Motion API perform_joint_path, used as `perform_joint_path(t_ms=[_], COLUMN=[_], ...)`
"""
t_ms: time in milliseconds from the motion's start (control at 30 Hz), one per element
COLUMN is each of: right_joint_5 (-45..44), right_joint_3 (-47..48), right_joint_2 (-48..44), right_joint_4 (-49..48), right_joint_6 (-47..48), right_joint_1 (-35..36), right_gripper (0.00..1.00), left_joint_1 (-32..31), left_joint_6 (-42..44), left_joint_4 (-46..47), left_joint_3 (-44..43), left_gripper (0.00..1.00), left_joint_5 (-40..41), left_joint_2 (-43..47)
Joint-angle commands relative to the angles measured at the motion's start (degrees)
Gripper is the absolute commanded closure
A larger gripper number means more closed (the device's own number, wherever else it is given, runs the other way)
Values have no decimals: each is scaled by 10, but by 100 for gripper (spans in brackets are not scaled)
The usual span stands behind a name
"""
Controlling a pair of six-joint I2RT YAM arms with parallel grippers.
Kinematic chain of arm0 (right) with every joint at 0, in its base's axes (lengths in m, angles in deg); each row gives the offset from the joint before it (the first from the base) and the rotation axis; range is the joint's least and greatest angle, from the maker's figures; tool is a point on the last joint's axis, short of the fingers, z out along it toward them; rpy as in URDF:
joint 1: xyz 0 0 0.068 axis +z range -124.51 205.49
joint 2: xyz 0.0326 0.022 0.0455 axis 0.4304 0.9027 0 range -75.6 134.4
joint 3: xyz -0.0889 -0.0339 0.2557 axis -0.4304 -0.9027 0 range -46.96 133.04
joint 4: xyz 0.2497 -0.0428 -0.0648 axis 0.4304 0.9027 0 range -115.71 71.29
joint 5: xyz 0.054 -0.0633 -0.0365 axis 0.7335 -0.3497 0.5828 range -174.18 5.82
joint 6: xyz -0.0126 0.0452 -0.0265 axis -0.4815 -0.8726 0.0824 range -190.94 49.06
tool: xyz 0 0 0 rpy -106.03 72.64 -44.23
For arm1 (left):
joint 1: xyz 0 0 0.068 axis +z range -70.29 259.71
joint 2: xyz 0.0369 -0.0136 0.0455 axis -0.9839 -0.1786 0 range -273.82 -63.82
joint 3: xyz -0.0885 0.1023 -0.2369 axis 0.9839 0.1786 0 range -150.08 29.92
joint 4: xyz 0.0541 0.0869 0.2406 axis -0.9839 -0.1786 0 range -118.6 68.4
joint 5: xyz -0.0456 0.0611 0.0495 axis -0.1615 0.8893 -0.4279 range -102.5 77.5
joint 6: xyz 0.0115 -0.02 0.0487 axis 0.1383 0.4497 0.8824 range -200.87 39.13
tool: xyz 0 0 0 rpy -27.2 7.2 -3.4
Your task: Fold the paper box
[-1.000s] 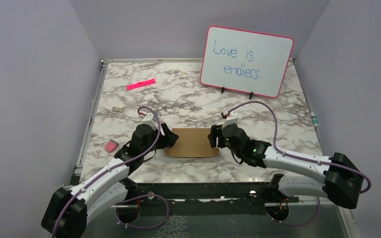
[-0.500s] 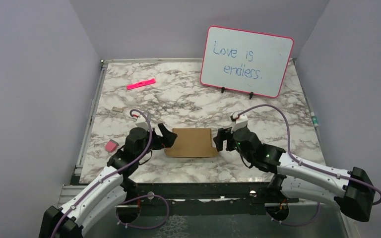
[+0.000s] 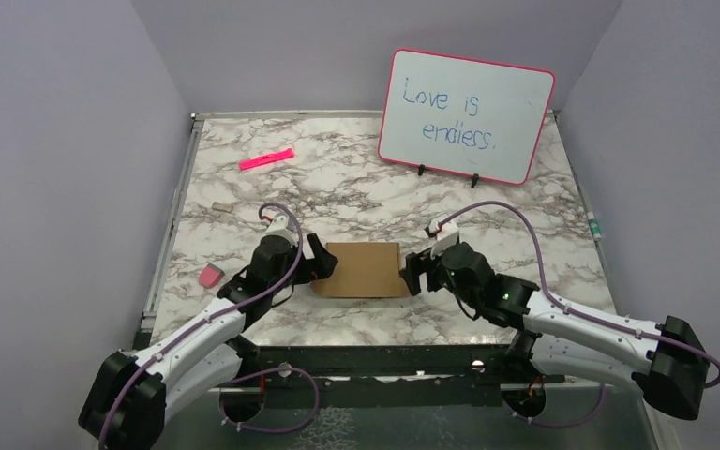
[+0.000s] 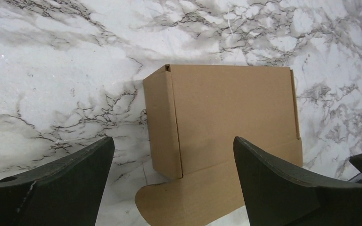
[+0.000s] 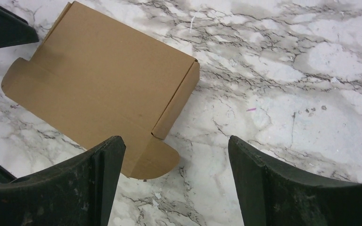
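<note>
The small brown cardboard paper box (image 3: 363, 267) lies flat and closed on the white, grey-veined marble worktop (image 3: 337, 187), directly between the two tools. Its long axis runs from one tool across to the other, with a short end facing each. A rounded-cornered flap (image 4: 193, 197) sticks out above the worktop along the long side nearer the arm bases.

The left tool (image 3: 323, 262) is spread wide and holds nothing. In its wrist view the box sits just ahead of the black fingers (image 4: 52, 188), with one short end wall turned towards them.

The right tool (image 3: 411, 274) also gapes wide and holds nothing. Bare marble and a rounded corner of the flap show between its fingers (image 5: 273, 188), and the box lies ahead and off to one side. From above I cannot tell whether either tool's tips touch the cardboard.
</note>
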Motion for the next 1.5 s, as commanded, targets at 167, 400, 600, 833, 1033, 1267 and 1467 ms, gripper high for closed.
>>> perform_joint_path(t_ms=[167,400,600,833,1033,1267,1467], right_joint_5=[99,165,175,123,64,3,-73], right_joint_3=[34,57,79,126,164,184,204], right_joint_2=[42,84,122,185,234,277,322], right_joint_4=[-48,-65,-56,-21,16,31,48], right_joint_6=[117,170,227,291,330,372,396], right_joint_1=[-1,7,37,96,137,181,211], right_gripper=[16,16,16,17,17,17,18], left_joint_1=[2,2,2,2,2,9,13], left_joint_6=[18,27,54,93,100,158,243], left_joint_4=[67,108,126,83,-25,-196,-211], left_joint_3=[-32,-67,-117,-175,-206,-295,-296], left_gripper=[4,7,9,10,5,1,1], left_joint_5=[0,-44,-76,-56,25,88,125], left_joint_2=[-106,-218,-284,-288,-173,-61,-14])
